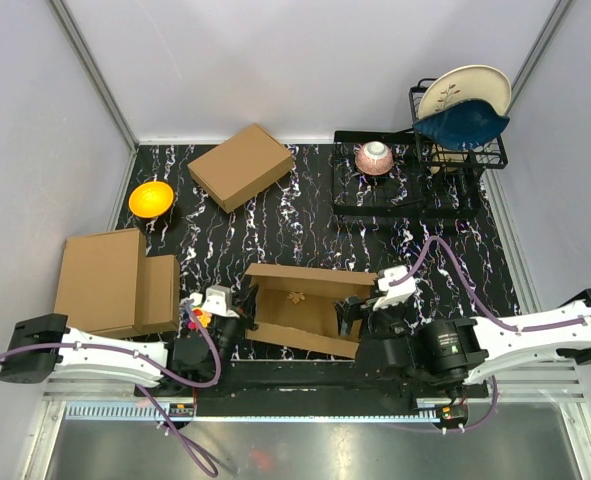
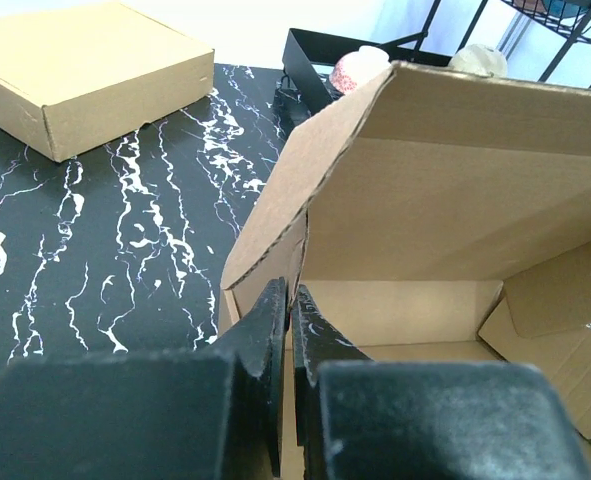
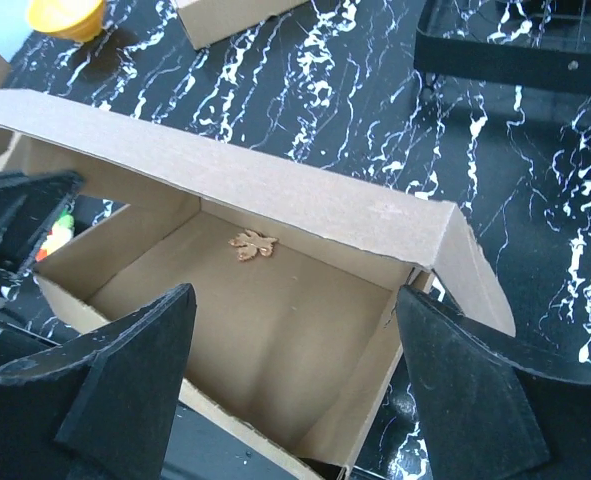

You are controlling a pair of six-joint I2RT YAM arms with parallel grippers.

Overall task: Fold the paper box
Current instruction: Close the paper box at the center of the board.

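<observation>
The left fingers (image 2: 265, 340) are pressed together with only a thin line between them. They stand at the left end wall of the paper box (image 2: 455, 200), right at its corner. I cannot tell if an edge of the cardboard is pinched between them. The right fingers (image 3: 135, 370) are spread wide apart and hold nothing. They hang over the right end of the same box, one finger above the inside floor and the other near the right end wall.

The box lies between the two pairs of fingers, on the black bench with white veins (image 1: 315, 225), close to its near edge. It has the form of a shallow tray. Its long far flap leans over the inside, and a side flap at the right end slopes outward. On the inside floor, just beyond the right fingers, there is a small brown leaf-shaped mark (image 3: 252, 243).

Beyond the left fingers, well apart, a smaller closed cardboard box (image 1: 241, 166) rests on the bench, and left of it sits an orange bowl (image 1: 150, 198). Just left of the left fingers lie flat cardboard slabs (image 1: 100, 280). Far beyond the right fingers stand a black tray (image 1: 347, 205) with a patterned bowl (image 1: 375, 158) and a wire rack (image 1: 485, 155) holding plates.
</observation>
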